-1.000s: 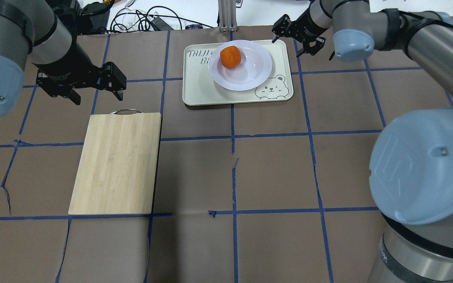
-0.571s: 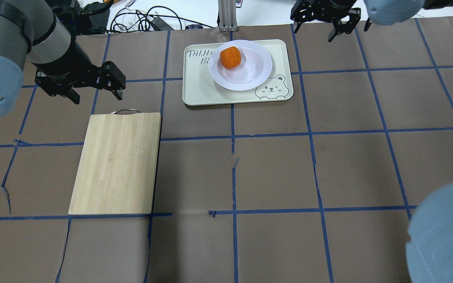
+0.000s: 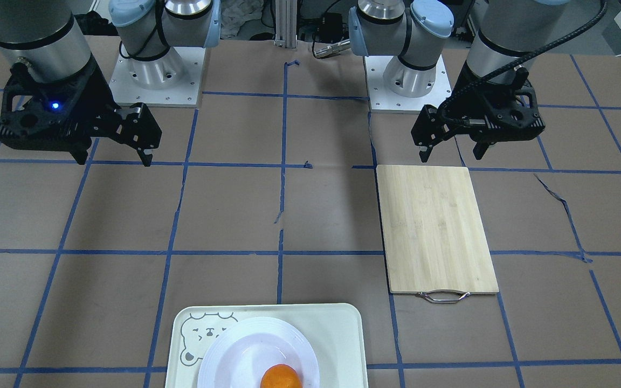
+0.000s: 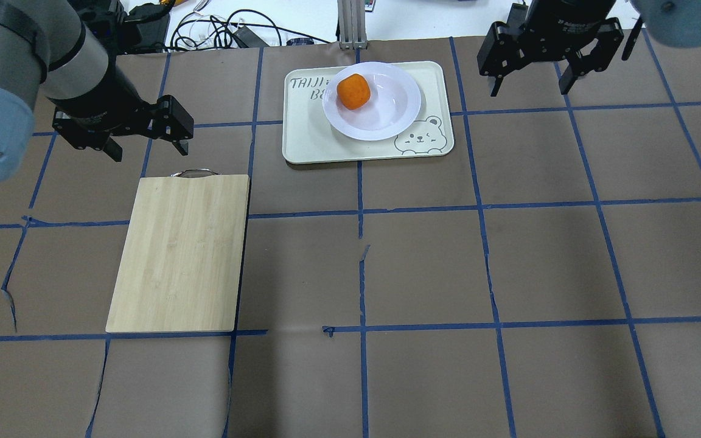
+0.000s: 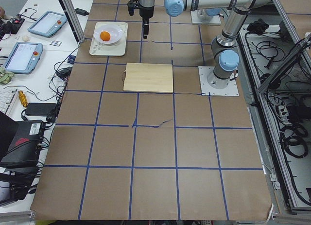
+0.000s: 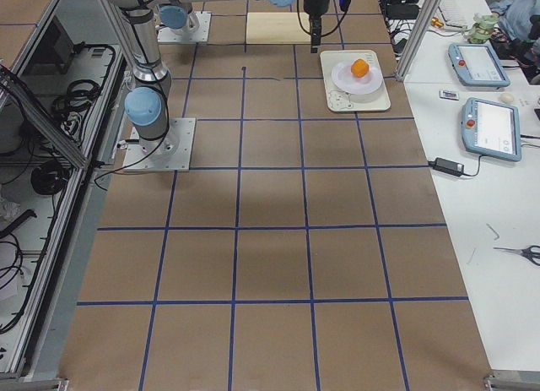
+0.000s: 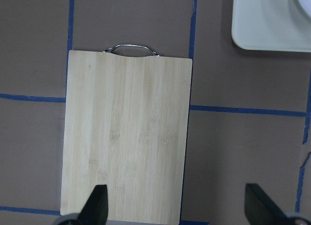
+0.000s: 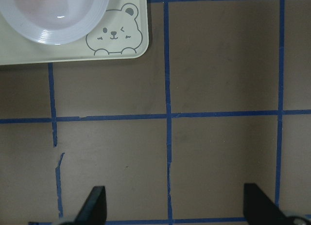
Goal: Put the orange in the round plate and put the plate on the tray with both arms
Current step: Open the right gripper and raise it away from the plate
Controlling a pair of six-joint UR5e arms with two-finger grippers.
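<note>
The orange (image 4: pixel 352 91) lies in the round plate (image 4: pixel 387 115), toward its far-left side. The plate sits on the tray (image 4: pixel 308 140) at the far middle of the table; the bear face (image 4: pixel 418 137) marks the tray's near right corner. My left gripper (image 4: pixel 146 147) hangs open and empty above the table, left of the tray and just beyond the cutting board. My right gripper (image 4: pixel 530 82) hangs open and empty to the right of the tray. The front view shows the orange (image 3: pixel 281 377), the plate (image 3: pixel 235 350) and both grippers, left (image 3: pixel 450 153) and right (image 3: pixel 114 156).
A bamboo cutting board (image 4: pixel 180 252) with a metal handle (image 4: pixel 195 173) lies on the left half of the table. Brown paper with blue tape lines covers the tabletop. Cables (image 4: pixel 223 30) lie beyond the far edge.
My right arm has pulled back and swung away from the plate's rim, and its gripper now hangs farther right of the tray. The left gripper, plate and orange stay put.
</note>
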